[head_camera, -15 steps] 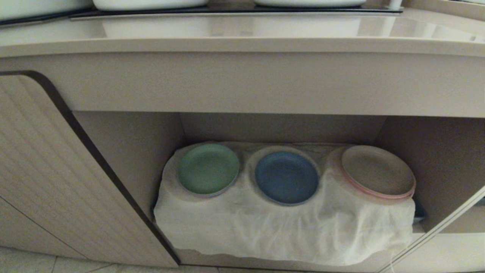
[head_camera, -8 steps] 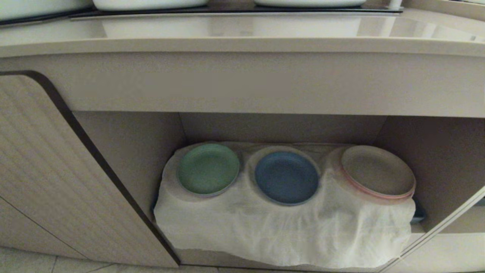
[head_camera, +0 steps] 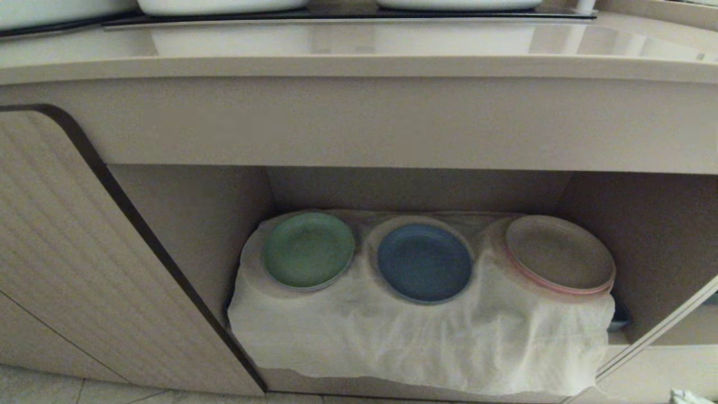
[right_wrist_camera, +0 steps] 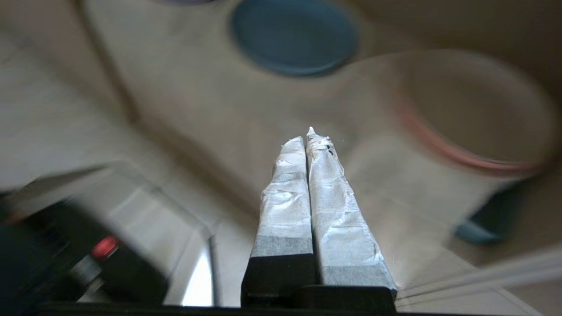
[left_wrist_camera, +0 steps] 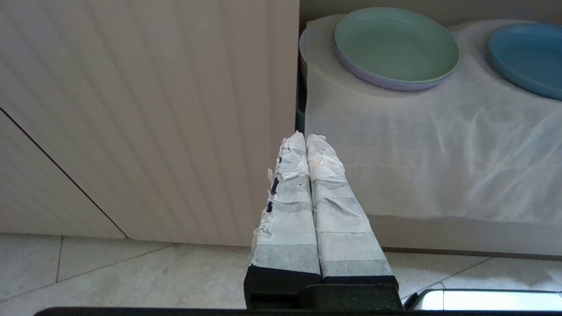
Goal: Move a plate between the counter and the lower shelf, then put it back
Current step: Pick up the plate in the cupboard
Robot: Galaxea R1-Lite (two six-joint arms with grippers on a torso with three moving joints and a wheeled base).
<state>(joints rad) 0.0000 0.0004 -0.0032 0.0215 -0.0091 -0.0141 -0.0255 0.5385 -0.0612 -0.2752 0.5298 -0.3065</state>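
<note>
The plate [head_camera: 424,262], light blue w/ a low rim, sits flat on the middle hump of the white cloth [head_camera: 392,342] inside the lower shelf [head_camera: 190,224], untouched, nothing on it. Just left of it, on its own hump, is the green plate [head_camera: 308,249]; just right, the beige pink-edged plate [head_camera: 560,253], which sits a bit higher & tilted toward the viewer. All three are apart from each other, rims not touching. The cloth hangs rumpled over the near edge of the recess, down almost to the floor [head_camera: 39,387]. Above the recess runs the counter [head_camera: 359,50], glossy beige w/ a rounded front edge, black hob panel [head_camera: 336,14] at the far side w/ white vessels [head_camera: 219,5] on it, cut off by the frame's top. Ribbed cabinet door [head_camera: 73,258] fills the left side. Now the arms: right gripper [right_wrist_camera: 308,134] has its taped fingers pressed together, holding nothing, hanging in front of the shelf, tips aimed at the cloth between the blue plate & the pink-edged one; its view is smeared w/ blur. In the head view only a white scrap shows at the bottom right corner, can't tell what. Left gripper [left_wrist_camera: 305,137] also pressed together & empty, low near the floor tiles, in front of the ribbed door's edge, green plate beyond it, well apart.
</note>
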